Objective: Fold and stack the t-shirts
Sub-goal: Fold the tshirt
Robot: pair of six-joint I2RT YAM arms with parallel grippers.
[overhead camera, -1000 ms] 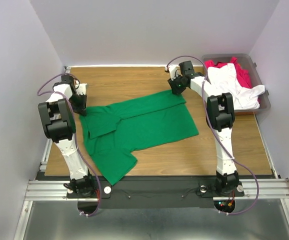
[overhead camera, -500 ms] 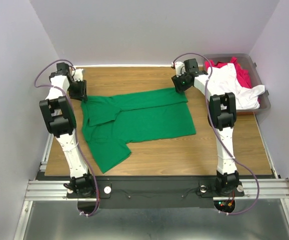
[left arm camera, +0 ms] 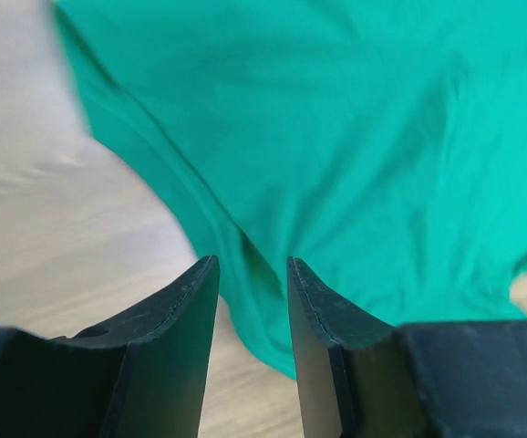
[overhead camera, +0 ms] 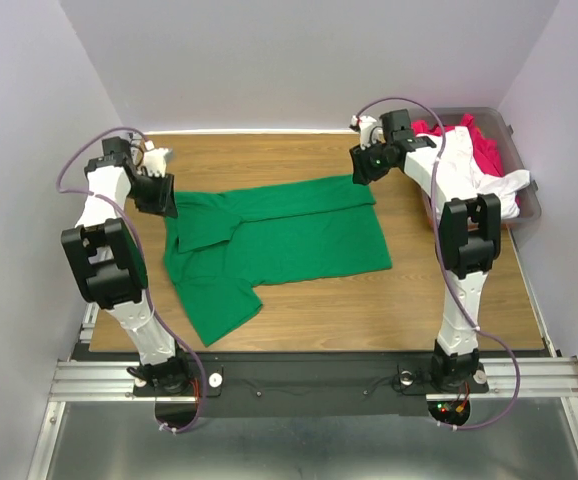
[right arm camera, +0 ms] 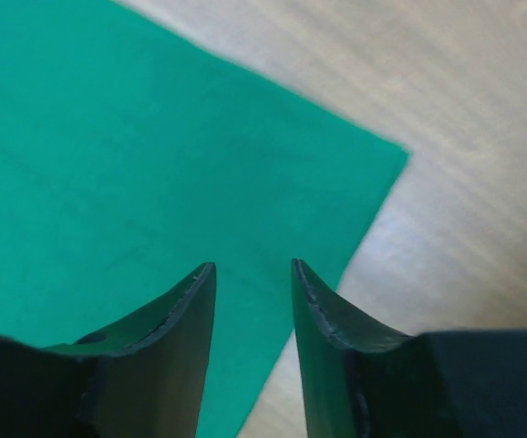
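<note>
Green cloth lies flat and free of both grippers now: a second ago the green t-shirt (overhead camera: 279,240) sat askew with each arm down on its far edge, and since then it has been drawn straighter toward the far side of the table (overhead camera: 449,300) and let go. The left gripper (left arm camera: 250,260) has lifted clear. Its fingers stand a moderate gap apart with nothing between them, and the shirt's edge with a fold ridge runs below and just ahead of the tips. The right gripper (right arm camera: 250,265) is the same, part-open and empty, with the shirt's far corner spread beneath and ahead of its fingers and bare wood off to their right. The far strip of the shirt looks doubled over onto the body, so I judge a first fold laid and released, with the sleeves and body still to fold. The white t-shirt (overhead camera: 469,170) and red t-shirt (overhead camera: 484,145) wait in the bin (overhead camera: 529,205), behind and to the right of the right fingers.
</note>
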